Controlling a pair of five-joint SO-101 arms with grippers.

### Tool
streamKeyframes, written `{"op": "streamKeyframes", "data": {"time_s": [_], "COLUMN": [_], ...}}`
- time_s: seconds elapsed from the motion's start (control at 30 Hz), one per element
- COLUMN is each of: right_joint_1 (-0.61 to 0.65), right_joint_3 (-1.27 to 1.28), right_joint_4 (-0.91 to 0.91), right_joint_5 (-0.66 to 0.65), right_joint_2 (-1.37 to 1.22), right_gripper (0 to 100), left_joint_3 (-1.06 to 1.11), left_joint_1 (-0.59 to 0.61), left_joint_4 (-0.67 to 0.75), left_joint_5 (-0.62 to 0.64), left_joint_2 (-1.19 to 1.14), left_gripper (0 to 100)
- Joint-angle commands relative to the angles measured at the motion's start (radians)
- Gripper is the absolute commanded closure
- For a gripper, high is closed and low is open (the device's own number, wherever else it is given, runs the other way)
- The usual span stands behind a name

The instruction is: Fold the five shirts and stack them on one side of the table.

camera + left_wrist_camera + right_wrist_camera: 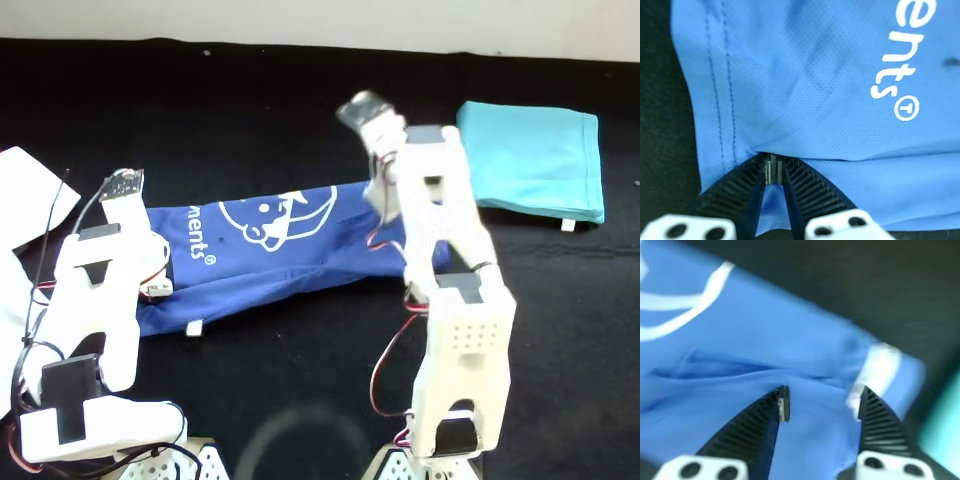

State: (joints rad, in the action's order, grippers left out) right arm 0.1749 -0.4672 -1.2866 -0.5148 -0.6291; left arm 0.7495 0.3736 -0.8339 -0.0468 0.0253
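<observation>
I am pinching the blue shirt (pixel 815 75) with my left claw (pixel 774 170). Its ribbed jaws are clenched together on a fold of the cloth, close to a stitched hem and some white lettering. My right claw (pixel 822 402) is hanging released, its jaws spread apart just above the same shirt, near a white band at its other end. From the high view the blue shirt is lying as a long narrow strip across the black table (pixel 300 90), stretching from my left arm to my right arm. A folded turquoise shirt (pixel 535 160) is resting on the far right side of the table, near the blue shirt's right end. White cloth (pixel 25 205) is lying at the left edge.
</observation>
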Motion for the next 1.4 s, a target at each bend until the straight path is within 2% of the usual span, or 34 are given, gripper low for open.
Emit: {"op": "streamKeyframes", "data": {"time_s": [0.0,0.23,0.3,0.4,0.6,0.67,0.77,0.9,1.13,1.27,1.37], "right_joint_1": [-0.058,-0.071,-0.042,0.012,0.114,0.139,0.147,0.145,0.226,0.288,0.305], "right_joint_3": [-0.154,-0.321,-0.354,-0.386,-0.381,-0.381,-0.39,-0.337,-0.108,0.2,0.496], "right_joint_4": [-0.015,-0.234,-0.315,-0.407,-0.456,-0.469,-0.472,-0.473,-0.4,-0.219,0.004], "right_joint_5": [0.091,0.121,0.121,0.121,0.133,0.201,0.275,0.292,0.292,0.296,0.322], "right_joint_2": [-0.027,-0.033,-0.033,-0.033,-0.036,-0.028,-0.018,0.039,0.252,0.398,0.524], "right_gripper": [75.8,76.9,83.7,99.8,99.2,99.2,99.2,99.2,99.2,99.2,99.2], "left_joint_3": [-0.001,-0.001,-0.001,-0.001,-0.001,-0.001,-0.001,-0.001,-0.001,-0.001,-0.001], "left_joint_1": [0.022,0.022,0.022,0.022,0.022,0.022,0.022,0.022,0.022,0.022,0.022], "left_joint_4": [0.034,0.034,0.034,0.034,0.034,0.034,0.034,0.034,0.034,0.034,0.034], "left_joint_5": [0.006,0.006,0.006,0.006,0.006,0.006,0.006,0.006,0.006,0.006,0.006], "left_joint_2": [-0.008,-0.008,-0.008,-0.008,-0.008,-0.008,-0.008,-0.008,-0.008,-0.008,-0.008], "left_gripper": [99,99,99,99,99,99,99,99,99,99,99]}}
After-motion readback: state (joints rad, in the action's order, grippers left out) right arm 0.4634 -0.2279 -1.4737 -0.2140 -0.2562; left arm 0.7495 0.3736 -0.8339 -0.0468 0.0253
